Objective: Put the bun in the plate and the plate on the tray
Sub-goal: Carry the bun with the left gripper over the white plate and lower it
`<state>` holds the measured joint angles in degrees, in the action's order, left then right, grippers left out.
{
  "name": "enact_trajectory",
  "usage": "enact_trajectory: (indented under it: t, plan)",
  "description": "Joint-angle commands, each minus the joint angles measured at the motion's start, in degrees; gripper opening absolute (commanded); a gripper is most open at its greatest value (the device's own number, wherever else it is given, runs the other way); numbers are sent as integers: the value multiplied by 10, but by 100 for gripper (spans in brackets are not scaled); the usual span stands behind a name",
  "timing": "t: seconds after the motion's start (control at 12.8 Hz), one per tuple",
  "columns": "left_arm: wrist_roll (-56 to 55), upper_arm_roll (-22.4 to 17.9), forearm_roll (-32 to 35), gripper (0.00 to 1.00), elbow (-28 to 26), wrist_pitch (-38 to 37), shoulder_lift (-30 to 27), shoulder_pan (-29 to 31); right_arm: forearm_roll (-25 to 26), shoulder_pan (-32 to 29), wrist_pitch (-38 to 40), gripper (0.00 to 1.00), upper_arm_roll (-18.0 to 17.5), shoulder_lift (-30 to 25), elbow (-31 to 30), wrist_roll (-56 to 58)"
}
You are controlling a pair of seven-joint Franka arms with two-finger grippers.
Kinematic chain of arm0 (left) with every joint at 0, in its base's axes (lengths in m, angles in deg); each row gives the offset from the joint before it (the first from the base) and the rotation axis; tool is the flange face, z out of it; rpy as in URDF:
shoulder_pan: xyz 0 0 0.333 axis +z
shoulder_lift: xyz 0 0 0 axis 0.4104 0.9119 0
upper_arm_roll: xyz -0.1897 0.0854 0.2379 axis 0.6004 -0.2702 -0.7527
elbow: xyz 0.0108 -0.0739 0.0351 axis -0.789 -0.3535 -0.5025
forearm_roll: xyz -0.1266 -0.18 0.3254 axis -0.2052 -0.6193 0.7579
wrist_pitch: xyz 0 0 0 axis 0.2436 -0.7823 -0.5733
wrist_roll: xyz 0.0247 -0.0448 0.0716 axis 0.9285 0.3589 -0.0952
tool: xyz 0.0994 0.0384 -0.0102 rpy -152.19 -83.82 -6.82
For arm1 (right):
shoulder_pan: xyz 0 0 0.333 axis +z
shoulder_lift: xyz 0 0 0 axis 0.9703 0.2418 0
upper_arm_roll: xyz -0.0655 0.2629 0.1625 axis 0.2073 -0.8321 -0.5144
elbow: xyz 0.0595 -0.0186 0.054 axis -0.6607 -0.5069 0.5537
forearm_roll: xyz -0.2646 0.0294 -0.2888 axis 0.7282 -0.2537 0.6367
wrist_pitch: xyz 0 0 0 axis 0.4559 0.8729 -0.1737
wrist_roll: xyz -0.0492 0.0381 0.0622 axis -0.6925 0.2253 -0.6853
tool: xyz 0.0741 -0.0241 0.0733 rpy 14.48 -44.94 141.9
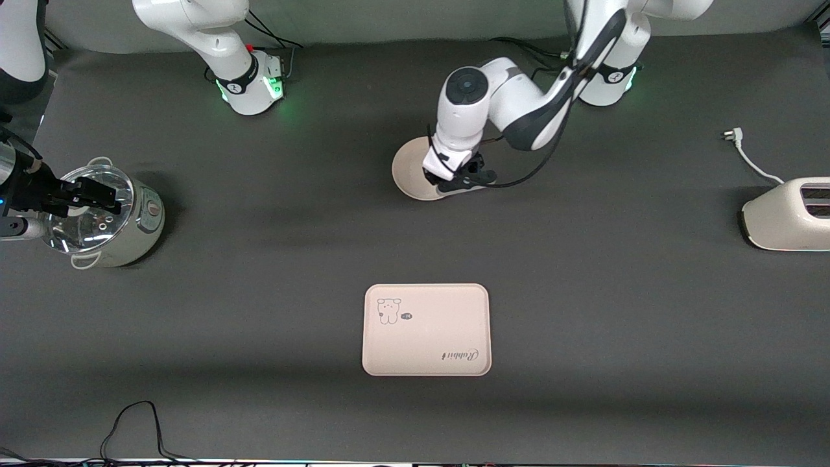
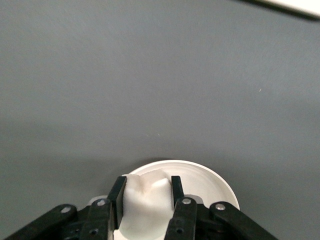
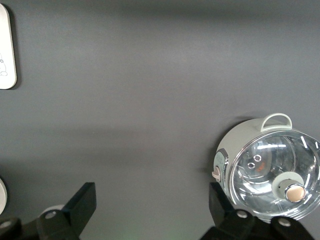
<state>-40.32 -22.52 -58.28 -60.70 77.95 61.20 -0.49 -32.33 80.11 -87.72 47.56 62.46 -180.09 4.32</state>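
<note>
My left gripper [image 1: 456, 182] is shut on the small white bun [image 2: 146, 199] and holds it just over the round cream plate [image 1: 407, 170], whose rim also shows in the left wrist view [image 2: 212, 181]. In the front view the bun is hidden by the gripper. The cream rectangular tray [image 1: 426, 329] with the animal print and "Rabbit" lettering lies nearer to the front camera than the plate, with nothing on it. My right gripper [image 1: 97, 194] is open and empty, up in the air by the pot at the right arm's end; its jaws stand wide apart in the right wrist view [image 3: 150, 207].
A pot with a glass lid [image 1: 123, 224] stands at the right arm's end and shows in the right wrist view [image 3: 270, 175]. A white toaster [image 1: 788, 217] with its cord and plug [image 1: 746, 152] sits on the left arm's side of the table. Cables [image 1: 136, 428] lie along the front edge.
</note>
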Motion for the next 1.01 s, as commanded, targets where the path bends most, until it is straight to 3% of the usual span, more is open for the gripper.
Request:
enact_trajectory:
  t: [0.0, 0.31, 0.55, 0.94]
  plan:
    - [-78, -10, 33, 44, 7, 35, 42, -40, 2, 4, 2, 100, 3, -5, -2, -6]
    - [-113, -13, 51, 57, 7, 36, 56, -61, 2, 4, 2, 100, 3, -5, -4, -6]
    - [-125, -14, 61, 98, 6, 35, 59, -61, 2, 4, 2, 100, 3, -5, -5, -6]
    - [-117, -14, 94, 100, 11, -4, 46, -49, 2, 4, 2, 100, 3, -5, -5, -6]
